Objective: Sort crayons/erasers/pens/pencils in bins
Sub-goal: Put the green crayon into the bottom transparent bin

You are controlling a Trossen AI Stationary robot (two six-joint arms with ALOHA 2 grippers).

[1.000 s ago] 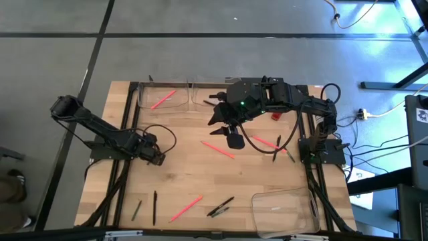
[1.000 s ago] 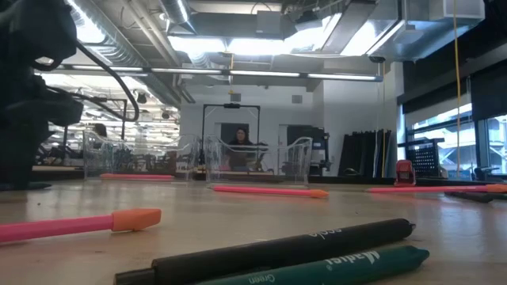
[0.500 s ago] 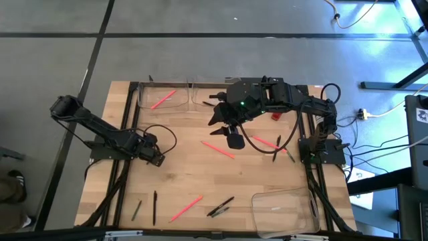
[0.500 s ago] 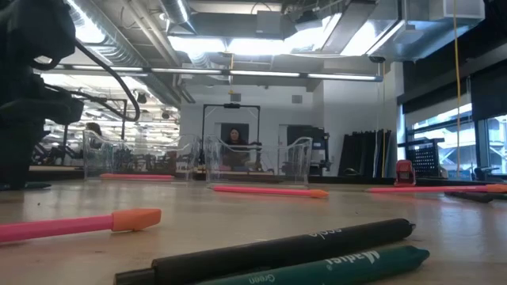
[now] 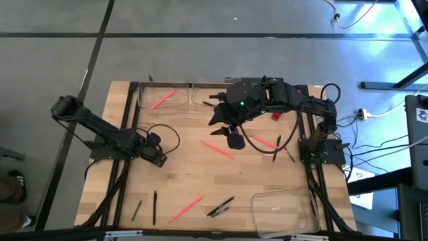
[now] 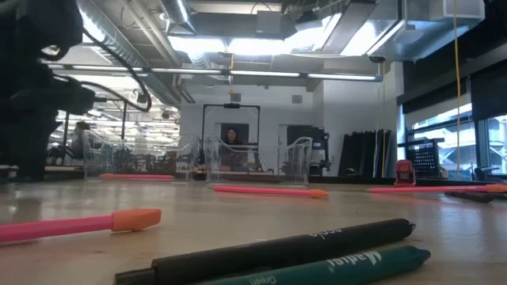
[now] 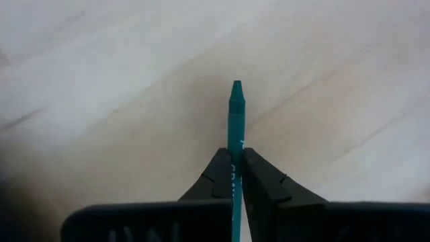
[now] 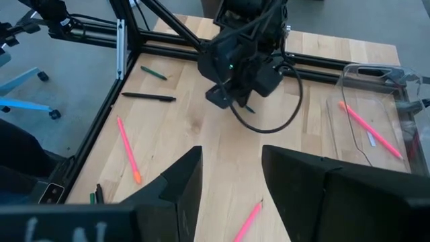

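My left gripper (image 5: 159,159) hangs low over the table's left middle, shut on a dark green crayon (image 7: 235,124). The right wrist view shows it from across the table (image 8: 243,101). My right gripper (image 5: 226,132) hovers high over the table's middle, open and holding nothing (image 8: 232,181). Pink sticks (image 5: 219,149) (image 5: 185,209), black pens (image 5: 221,206) (image 5: 154,206) and a green stick (image 5: 136,209) lie flat on the wood. Two clear bins (image 5: 164,99) (image 5: 208,94) stand at the far edge, the left one with a pink stick in it. A third bin (image 5: 284,207) stands near right. My left gripper pinches the green crayon's shaft (image 7: 234,156) between its two fingers (image 7: 216,176). The crayon lies along the fingers and sticks out past their free ends, pointed tip (image 7: 236,87) foremost. The fingers come from above, steeply down. Whether the tip touches the wood, I cannot tell.
More sticks lie by the right arm's base (image 5: 267,142) (image 5: 276,155). A black frame rail (image 5: 120,174) runs along the table's left side. Bare wood spreads below and right of my left gripper. In the low view a person sits in the room beyond (image 6: 231,138).
My left gripper has rolled a little about its own pointing line while staying over the same spot at the table's left middle. Its cable loop has shifted with it.
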